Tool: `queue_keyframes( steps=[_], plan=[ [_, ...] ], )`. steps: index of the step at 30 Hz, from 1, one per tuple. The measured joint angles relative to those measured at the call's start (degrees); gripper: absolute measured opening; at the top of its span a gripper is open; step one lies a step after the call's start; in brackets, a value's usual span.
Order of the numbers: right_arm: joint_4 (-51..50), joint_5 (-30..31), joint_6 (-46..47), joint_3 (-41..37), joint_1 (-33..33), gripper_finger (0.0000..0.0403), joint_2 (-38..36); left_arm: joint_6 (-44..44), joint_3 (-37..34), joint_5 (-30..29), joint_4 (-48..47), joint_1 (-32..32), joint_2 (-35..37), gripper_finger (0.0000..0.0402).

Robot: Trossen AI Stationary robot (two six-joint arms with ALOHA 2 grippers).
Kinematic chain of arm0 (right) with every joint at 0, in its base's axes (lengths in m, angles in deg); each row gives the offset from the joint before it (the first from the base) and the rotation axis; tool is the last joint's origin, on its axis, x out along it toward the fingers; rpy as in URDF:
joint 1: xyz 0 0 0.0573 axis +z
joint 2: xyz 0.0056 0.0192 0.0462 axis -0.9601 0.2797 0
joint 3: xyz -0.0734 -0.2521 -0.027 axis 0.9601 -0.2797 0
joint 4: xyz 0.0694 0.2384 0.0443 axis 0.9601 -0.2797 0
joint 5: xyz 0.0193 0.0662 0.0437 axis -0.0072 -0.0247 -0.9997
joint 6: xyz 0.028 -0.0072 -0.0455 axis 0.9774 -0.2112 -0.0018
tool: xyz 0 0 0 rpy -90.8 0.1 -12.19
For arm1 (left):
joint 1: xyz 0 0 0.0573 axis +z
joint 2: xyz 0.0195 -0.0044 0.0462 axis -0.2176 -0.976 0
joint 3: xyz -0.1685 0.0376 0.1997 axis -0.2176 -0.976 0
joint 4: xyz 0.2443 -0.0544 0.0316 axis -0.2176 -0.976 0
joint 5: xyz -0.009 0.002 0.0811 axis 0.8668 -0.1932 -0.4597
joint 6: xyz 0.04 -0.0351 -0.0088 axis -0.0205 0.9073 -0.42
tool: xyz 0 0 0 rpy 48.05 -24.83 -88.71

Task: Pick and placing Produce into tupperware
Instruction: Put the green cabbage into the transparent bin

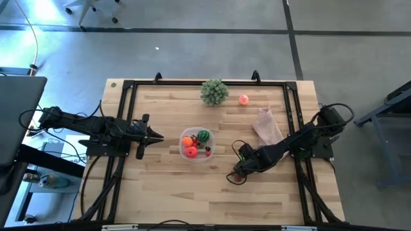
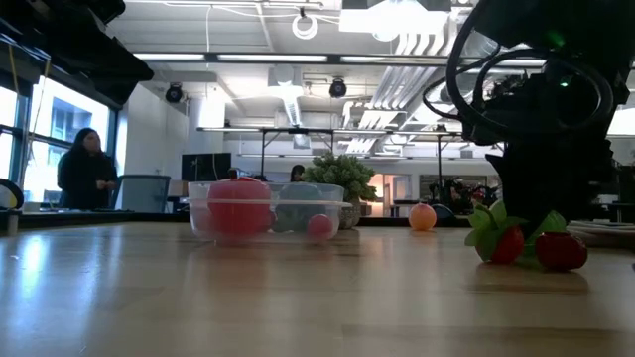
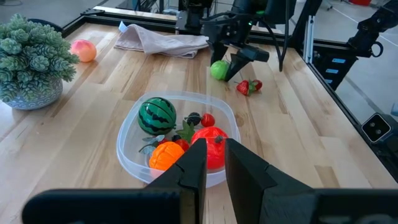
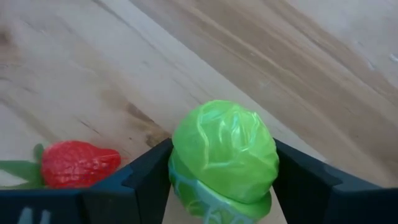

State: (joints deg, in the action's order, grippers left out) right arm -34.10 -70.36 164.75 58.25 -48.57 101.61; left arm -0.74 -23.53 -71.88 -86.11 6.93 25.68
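The right gripper (image 4: 221,186) has its dark fingers (image 4: 146,177) set on either side of a glossy light-green, leaf-textured toy ball (image 4: 224,155), flanking it closely; they already clamp it. Treat this ball as light, hollow plastic, smooth and liable to slip: grip across its widest girth. It sits on the wooden bench (image 1: 160,192), beside two red toy strawberries (image 3: 250,86), well apart from the clear rounded-square plastic container (image 1: 196,145). The left gripper (image 1: 154,136), fingers closed and empty, waits near that container.
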Motion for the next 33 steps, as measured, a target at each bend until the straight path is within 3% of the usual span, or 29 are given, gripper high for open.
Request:
queue_keyframes(
  steps=[13,21,27,33],
  plan=[
    [-3.52,10.32,-13.22,9.77,0.32,0.0229,0.11,0.01,0.01,0.0,0.0,0.0,0.0,0.0046],
    [1.24,17.53,-30.59,18.37,-3.26,0.0229,0.03,-0.01,0.0,0.0,0.01,0.0,-0.01,0.0046],
    [12.46,13.76,-43.39,19.02,-9.91,0.0229,0.48,-0.01,-0.01,-0.01,0.0,0.01,0.0,0.0046],
    [19.92,4.11,-49.38,19.04,-16.35,0.0229,5.15,0.01,0.01,-0.01,0.01,-0.01,-0.01,0.0046]
  ],
)
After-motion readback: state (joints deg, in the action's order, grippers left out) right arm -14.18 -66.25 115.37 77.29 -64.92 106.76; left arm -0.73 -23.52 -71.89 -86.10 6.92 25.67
